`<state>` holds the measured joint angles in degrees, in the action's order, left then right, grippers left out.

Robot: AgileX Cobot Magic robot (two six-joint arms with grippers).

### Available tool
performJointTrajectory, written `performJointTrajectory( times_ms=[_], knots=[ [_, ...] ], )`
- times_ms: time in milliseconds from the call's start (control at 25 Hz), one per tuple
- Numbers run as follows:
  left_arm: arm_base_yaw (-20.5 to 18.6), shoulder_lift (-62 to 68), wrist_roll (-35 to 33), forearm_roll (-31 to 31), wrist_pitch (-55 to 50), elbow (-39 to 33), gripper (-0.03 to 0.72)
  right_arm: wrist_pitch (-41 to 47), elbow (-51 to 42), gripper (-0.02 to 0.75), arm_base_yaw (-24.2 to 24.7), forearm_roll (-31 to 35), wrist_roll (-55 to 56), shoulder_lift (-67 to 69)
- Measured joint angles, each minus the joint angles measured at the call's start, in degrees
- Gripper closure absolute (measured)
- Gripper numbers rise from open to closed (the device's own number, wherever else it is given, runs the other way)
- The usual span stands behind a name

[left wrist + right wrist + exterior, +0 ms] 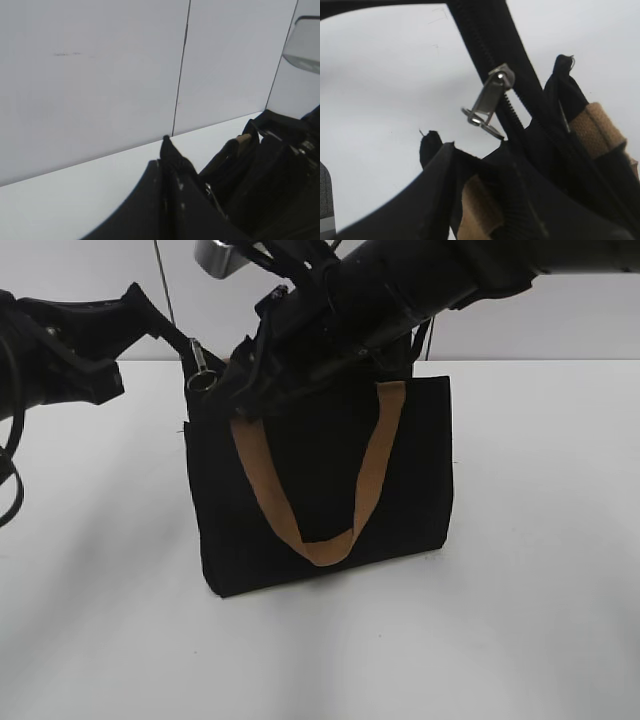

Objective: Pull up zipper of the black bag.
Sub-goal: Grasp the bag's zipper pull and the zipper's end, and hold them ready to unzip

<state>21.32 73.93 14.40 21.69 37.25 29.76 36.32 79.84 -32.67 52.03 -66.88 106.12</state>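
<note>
- black bag (320, 490): rectangular black fabric tote, stands upright on the white desk (540, 570), leaning a little; tan strap handle (310, 530) hangs in a U down the front face; top edge partly hidden.
- zipper (495, 55): black zip tape running along the bag's top; silver slider and ring pull (487, 102) sit at the bag's top left corner in the exterior view (201, 370); ring hangs off the slider at a slant.
</note>
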Motion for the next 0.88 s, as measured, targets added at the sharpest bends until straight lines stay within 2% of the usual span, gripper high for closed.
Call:
performJointTrajectory(
  times_ms=[880],
  knots=[
    [0.0,0.0,0.0,0.0,0.0,0.0,0.695,-2.1,0.0,0.493,0.0,-0.2,0.0,0.0]
  ],
)
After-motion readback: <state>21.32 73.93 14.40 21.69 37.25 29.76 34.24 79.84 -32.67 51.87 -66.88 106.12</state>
